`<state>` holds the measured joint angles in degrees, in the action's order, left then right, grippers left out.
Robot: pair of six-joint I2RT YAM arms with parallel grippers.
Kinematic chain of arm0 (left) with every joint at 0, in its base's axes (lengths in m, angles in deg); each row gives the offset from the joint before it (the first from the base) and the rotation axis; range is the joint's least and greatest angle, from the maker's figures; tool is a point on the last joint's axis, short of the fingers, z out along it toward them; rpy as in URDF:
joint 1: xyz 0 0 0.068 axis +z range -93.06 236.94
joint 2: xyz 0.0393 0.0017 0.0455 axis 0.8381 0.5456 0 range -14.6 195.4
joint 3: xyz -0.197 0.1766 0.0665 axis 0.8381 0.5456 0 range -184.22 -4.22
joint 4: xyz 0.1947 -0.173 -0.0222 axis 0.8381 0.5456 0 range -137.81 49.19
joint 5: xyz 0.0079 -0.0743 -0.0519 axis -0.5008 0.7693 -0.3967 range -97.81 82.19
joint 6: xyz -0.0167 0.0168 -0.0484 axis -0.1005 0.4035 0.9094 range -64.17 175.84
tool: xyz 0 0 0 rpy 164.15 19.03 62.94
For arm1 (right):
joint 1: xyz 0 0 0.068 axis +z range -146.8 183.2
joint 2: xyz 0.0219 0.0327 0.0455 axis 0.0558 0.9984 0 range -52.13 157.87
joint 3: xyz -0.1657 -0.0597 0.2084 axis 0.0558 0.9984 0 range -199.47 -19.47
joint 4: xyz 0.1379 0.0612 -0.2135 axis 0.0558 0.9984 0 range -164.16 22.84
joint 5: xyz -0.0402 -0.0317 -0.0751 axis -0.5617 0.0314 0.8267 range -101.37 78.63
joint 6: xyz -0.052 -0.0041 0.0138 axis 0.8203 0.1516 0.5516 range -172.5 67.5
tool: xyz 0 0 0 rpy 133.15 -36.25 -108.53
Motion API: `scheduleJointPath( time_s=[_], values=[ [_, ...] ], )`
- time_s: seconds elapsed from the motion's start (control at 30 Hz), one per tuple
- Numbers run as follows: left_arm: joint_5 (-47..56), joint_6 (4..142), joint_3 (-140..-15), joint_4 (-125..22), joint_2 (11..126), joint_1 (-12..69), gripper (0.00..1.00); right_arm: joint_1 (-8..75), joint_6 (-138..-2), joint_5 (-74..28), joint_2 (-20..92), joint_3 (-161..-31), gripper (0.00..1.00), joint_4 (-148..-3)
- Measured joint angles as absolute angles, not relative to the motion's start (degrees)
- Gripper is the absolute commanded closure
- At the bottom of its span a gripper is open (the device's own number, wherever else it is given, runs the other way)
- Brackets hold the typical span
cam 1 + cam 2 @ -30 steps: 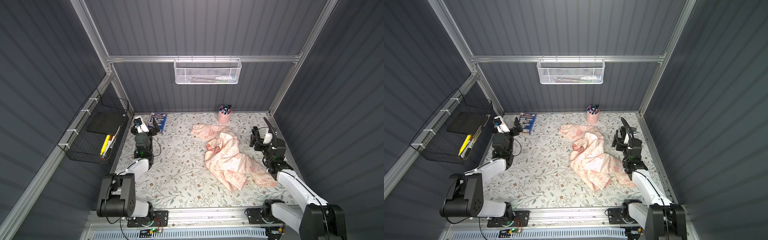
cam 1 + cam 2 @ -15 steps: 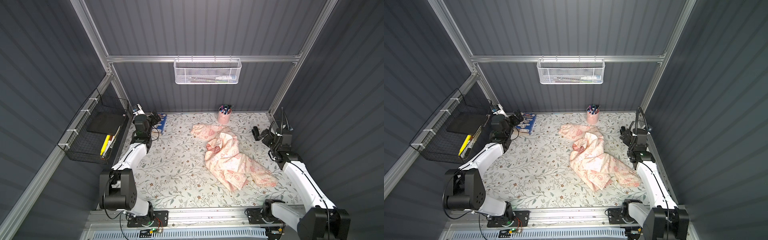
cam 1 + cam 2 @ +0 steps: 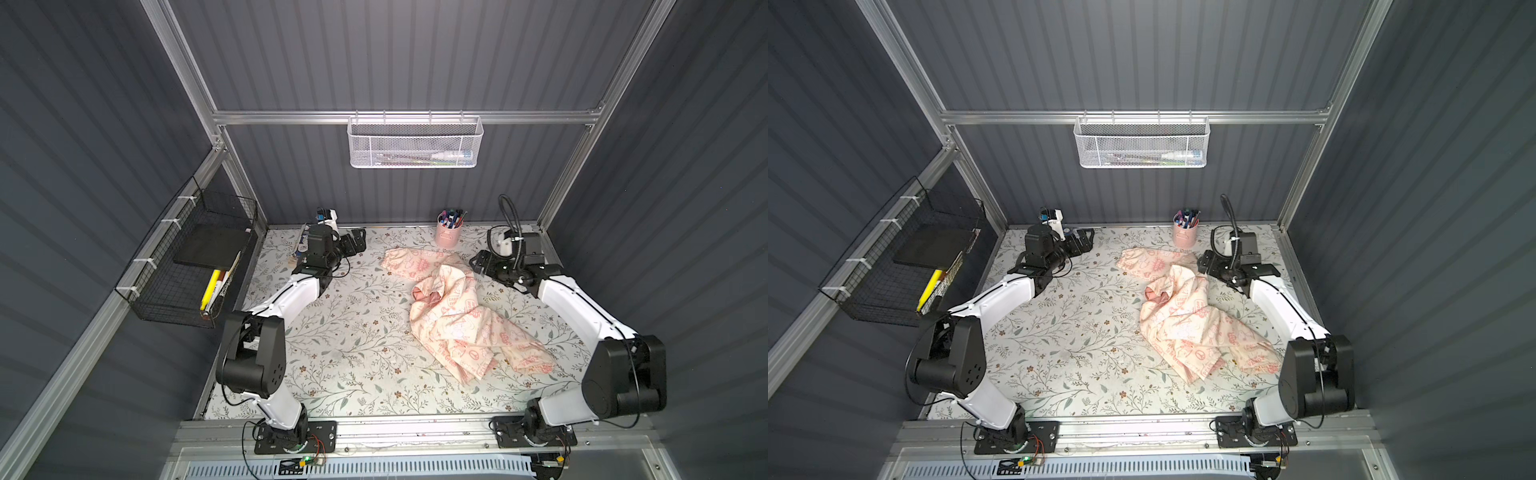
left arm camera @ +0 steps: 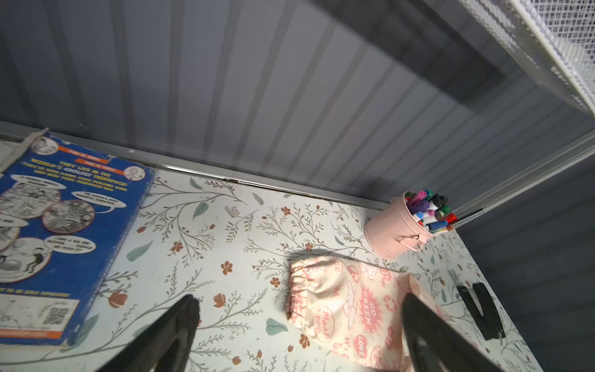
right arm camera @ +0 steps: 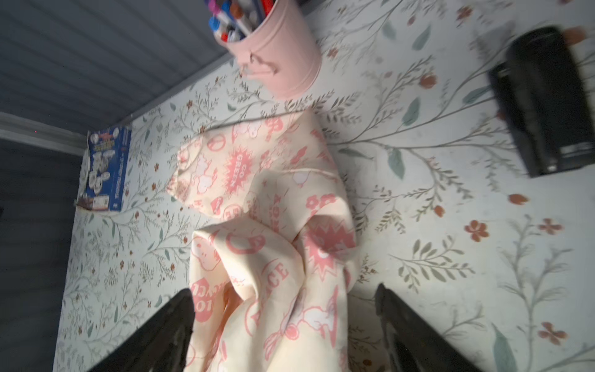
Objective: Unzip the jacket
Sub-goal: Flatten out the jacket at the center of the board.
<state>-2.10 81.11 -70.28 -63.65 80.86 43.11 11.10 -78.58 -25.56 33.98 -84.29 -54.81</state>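
Two grippers flank a crumpled jacket (image 3: 455,320) lying on the right half of the table (image 3: 340,332), with one sleeve stretched toward the back wall just beside the cup (image 3: 449,232) of markers. The right gripper (image 3: 478,262) hangs at the jacket's far edge with its jaws apart. In the right wrist view a fold of printed cloth lies between the fingers (image 5: 161,331), unpinched. The left gripper (image 3: 356,245) is spread wide and empty, well apart from the jacket and near the book (image 4: 64,232) in the back left corner. No zipper shows in any view; it is probably buried in the folds, so the task appears not yet begun. The main hazard is a blind grasp: jaws closing here would likely take loose cloth rather than the pull, lifting or dragging the whole garment without opening it. A drag toward the wall could knock the cup over, since the sleeve lies so close to it. With the left gripper this far off, nothing anchors the fabric, and a tug on the pull would probably slide the light jacket rather than part the teeth.
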Motion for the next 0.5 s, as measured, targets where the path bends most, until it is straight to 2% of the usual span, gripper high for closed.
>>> scheduleJointPath(
  time_s=[0.1, 0.33, 0.4, 0.5],
  values=[
    [-1.0, 81.9, -70.3, -63.6, 81.0, 42.5, 0.01, 13.8, -77.6, -26.4, 38.0, -86.8, 0.19, -52.6],
    [1.7, 82.1, -70.3, -63.7, 81.1, 41.1, 0.01, 18.0, -76.9, -26.6, 46.0, -93.3, 0.15, -48.6],
    [2.6, 82.1, -70.8, -63.7, 81.9, 41.1, 0.02, 18.7, -76.9, -26.3, 48.3, -95.9, 0.16, -47.0],
    [3.7, 82.0, -72.6, -63.5, 84.4, 40.8, 0.07, 19.9, -76.9, -25.8, 51.9, -99.9, 0.24, -45.1]
  ],
)
